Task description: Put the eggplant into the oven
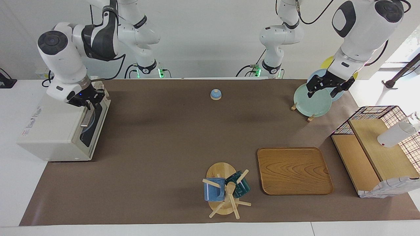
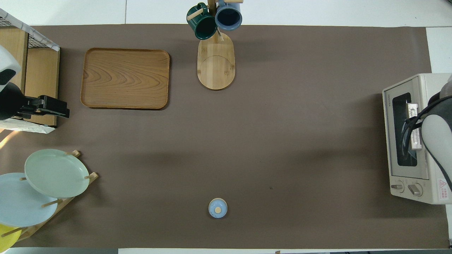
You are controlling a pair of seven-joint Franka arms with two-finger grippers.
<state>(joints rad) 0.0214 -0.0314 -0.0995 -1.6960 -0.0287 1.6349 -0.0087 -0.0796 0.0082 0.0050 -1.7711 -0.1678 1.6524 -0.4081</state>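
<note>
Wooden mug tree [image 1: 223,193] sits nearest you at six o'clock; no eggplant shows, right gripper [image 1: 89,102] at cream oven's [image 1: 55,131] closed door, fingers unreadable, left gripper [image 1: 323,88] wide, waiting.

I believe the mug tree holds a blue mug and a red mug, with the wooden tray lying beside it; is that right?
Not quite: the second mug is dark green, not red. The mug tree holds a blue mug and a dark green mug, with the wooden tray lying beside it, as the facing view shows.
</note>
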